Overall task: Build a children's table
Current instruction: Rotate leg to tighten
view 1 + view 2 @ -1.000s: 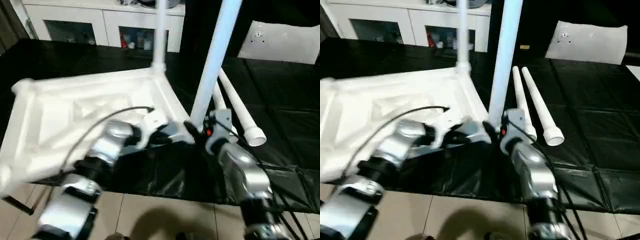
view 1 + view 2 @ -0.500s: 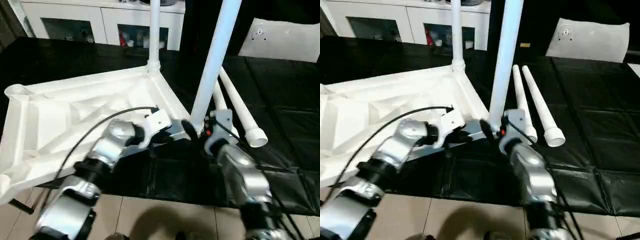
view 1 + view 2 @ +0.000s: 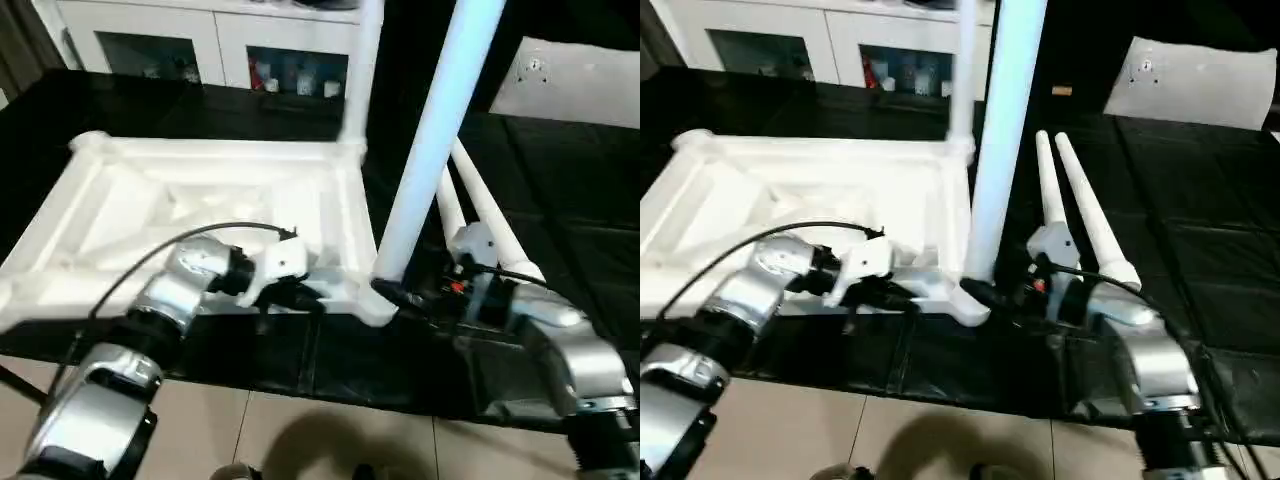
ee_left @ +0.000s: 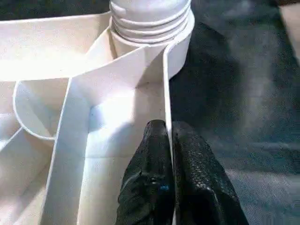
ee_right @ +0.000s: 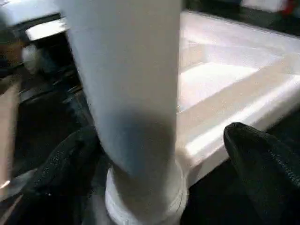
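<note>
The upturned children's table top [image 3: 200,215] was seen lying on the black surface [image 3: 560,190], its near rim [image 4: 165,93] pinched by the clenched left pincer [image 4: 169,140], apparently to steady it. A leg [image 3: 425,150] had been stood in the near right corner socket [image 3: 375,300], flanked by the released right pincer [image 5: 164,154], its fingers [image 5: 262,159] clear of it. Two spare legs [image 3: 1080,215] were left lying at right. The leg tops were cut off.
</note>
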Tool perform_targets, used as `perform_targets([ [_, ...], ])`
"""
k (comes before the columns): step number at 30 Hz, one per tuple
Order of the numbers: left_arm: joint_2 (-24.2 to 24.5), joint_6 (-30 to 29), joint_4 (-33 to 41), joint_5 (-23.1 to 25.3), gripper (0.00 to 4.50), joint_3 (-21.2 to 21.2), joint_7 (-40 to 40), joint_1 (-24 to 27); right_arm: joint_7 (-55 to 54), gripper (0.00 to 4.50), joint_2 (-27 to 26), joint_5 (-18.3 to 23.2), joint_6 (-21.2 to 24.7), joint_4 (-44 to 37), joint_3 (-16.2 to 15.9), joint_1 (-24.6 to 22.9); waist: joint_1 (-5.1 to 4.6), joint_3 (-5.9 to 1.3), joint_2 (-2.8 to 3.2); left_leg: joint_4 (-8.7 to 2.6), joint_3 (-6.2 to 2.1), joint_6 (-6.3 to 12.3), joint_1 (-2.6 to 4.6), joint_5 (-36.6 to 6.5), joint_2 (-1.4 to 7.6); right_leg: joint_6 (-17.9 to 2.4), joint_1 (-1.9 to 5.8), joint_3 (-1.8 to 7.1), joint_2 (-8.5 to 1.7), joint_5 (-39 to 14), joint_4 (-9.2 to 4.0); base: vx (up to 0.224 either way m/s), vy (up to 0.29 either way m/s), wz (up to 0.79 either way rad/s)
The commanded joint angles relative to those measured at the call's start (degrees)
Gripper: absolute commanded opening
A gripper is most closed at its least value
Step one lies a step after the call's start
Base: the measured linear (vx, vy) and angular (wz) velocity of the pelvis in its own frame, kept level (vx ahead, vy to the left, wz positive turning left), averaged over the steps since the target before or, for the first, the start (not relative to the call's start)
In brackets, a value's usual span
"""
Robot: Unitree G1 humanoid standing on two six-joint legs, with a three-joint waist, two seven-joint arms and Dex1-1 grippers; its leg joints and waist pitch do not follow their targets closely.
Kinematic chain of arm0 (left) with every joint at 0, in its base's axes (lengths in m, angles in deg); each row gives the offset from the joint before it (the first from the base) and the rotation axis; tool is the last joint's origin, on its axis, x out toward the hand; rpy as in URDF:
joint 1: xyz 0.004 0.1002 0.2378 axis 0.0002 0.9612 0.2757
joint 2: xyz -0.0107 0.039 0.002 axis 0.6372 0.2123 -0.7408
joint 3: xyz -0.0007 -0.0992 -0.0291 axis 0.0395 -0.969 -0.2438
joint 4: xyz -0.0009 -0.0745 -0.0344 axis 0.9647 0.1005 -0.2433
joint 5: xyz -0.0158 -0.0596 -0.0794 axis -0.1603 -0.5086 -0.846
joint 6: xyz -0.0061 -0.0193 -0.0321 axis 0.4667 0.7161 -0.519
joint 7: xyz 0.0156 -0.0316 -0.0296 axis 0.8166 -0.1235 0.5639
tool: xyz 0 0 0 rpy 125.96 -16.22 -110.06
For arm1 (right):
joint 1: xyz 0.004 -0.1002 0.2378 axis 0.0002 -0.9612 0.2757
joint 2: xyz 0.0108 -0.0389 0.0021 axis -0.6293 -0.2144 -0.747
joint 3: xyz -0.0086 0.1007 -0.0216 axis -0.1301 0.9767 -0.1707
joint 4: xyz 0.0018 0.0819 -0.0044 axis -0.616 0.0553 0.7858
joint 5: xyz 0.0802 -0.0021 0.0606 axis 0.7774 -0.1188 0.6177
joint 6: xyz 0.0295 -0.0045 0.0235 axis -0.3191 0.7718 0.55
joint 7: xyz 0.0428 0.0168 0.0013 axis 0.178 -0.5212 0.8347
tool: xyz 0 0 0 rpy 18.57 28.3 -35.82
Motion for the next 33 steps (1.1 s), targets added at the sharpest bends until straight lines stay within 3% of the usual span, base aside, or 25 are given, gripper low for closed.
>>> perform_targets([
  [1,0.48,2.39,-0.65,0.64,0.00,2.23,3.91,-1.23,4.13,4.04,1.67,1.04,0.25,-0.30,-1.15,0.63,0.25,-4.05,-0.11,-3.35,-0.17,4.76,0.56,-10.58,2.25,-14.16,3.51,2.60,-3.67,-9.80,-3.30,0.000,0.000,0.00],
  [5,1.29,5.03,-1.75,0.56,0.00,3.71,8.39,-1.99,10.03,3.61,3.91,1.14,0.40,0.77,-3.59,2.44,0.69,-4.09,-0.15,-3.21,-0.03,5.06,0.51,-10.22,2.32,-14.68,3.45,2.51,-3.64,-9.73,-3.12,0.000,0.000,0.00],
  [6,1.27,5.79,-2.06,0.58,0.00,3.93,9.39,-2.17,10.98,3.61,4.12,1.02,0.23,1.21,-4.29,2.98,0.75,-4.04,-0.54,-3.18,0.05,5.06,0.53,-10.30,2.35,-14.64,3.38,2.53,-3.69,-10.07,-3.18,0.000,0.000,0.00],
  [7,1.21,6.23,-2.33,0.57,0.00,3.99,9.89,-2.29,11.38,3.51,4.21,1.00,0.13,1.47,-4.63,3.24,1.01,-4.06,-0.30,-3.21,-0.01,4.80,0.58,-10.19,2.41,-14.59,3.34,2.55,-3.77,-10.81,-3.11,0.000,0.000,0.00],
  [10,0.97,7.08,-2.50,0.53,0.00,4.53,11.55,-2.53,12.42,3.17,3.82,0.57,-0.66,2.86,-5.57,4.42,1.62,-4.06,-0.36,-3.20,0.01,4.32,0.74,-10.32,2.53,-14.47,3.16,2.60,-3.85,-11.35,-3.04,0.000,0.000,0.00],
  [20,-0.07,8.88,-4.04,0.22,0.00,4.98,12.93,-3.26,15.38,2.44,3.06,1.33,-0.24,3.66,-7.89,5.68,1.82,-3.93,-0.45,-3.22,-0.12,3.31,0.63,-12.00,2.43,-13.24,3.05,2.59,-3.88,-14.44,-3.26,0.000,0.000,0.00],
  [21,-0.09,8.95,-4.14,0.21,0.00,4.98,12.96,-3.30,15.49,2.22,3.01,1.36,-0.23,3.66,-8.00,5.68,1.84,-3.93,-0.48,-3.23,-0.13,3.29,0.62,-11.94,2.43,-13.21,3.06,2.59,-3.88,-14.39,-3.26,0.000,0.000,0.00],
  [30,-0.19,8.34,-5.28,0.37,0.00,4.25,12.56,-3.63,15.56,1.97,1.97,2.48,1.66,3.03,-8.45,5.27,2.15,-3.91,-0.38,-3.25,-0.12,2.98,0.69,-12.08,2.40,-13.27,3.07,2.59,-3.85,-14.00,-3.22,0.000,0.000,0.00],
  [31,-0.43,6.80,-5.15,0.02,0.00,3.53,11.46,-3.53,14.30,1.97,1.27,3.51,3.37,1.65,-8.08,4.53,2.16,-3.82,-0.01,-3.29,-0.15,2.87,0.71,-12.28,2.39,-13.28,3.03,2.60,-3.82,-14.25,-3.23,0.000,0.000,0.00],
  [33,-0.85,4.44,-4.56,-0.41,0.00,2.54,9.33,-3.41,11.10,1.97,-0.10,4.37,5.90,-0.02,-7.33,3.53,2.09,-3.77,-0.18,-3.39,-0.15,2.70,0.72,-12.38,2.41,-13.18,3.07,2.60,-3.72,-14.30,-3.30,0.000,0.000,0.00],
])
